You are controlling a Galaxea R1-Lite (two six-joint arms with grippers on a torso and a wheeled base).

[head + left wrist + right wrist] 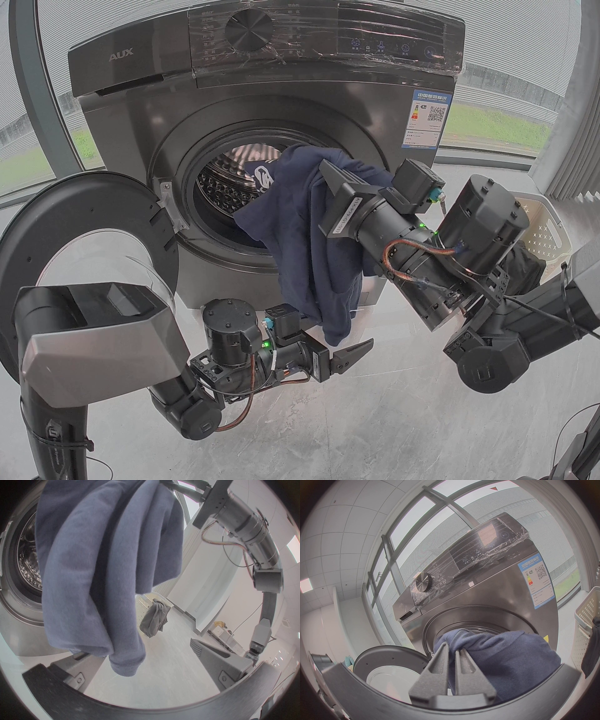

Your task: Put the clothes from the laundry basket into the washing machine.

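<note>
A navy garment [312, 250] hangs in front of the washing machine's open drum [228, 184], its top edge at the drum's mouth. My right gripper [452, 656] is shut on the garment's upper part [500, 661], level with the opening. My left gripper [355, 354] is open and well above the floor, right by the garment's hanging end. In the left wrist view the garment [103, 573] drapes down between the spread fingers [218, 664]. The white laundry basket [553, 228] stands at the right with a dark garment [525, 269] over its rim.
The machine's round door [81, 219] is swung open to the left, beside my left arm. Smooth grey floor [387, 425] lies in front of the machine. Windows and a curtain [572, 144] stand behind and to the right.
</note>
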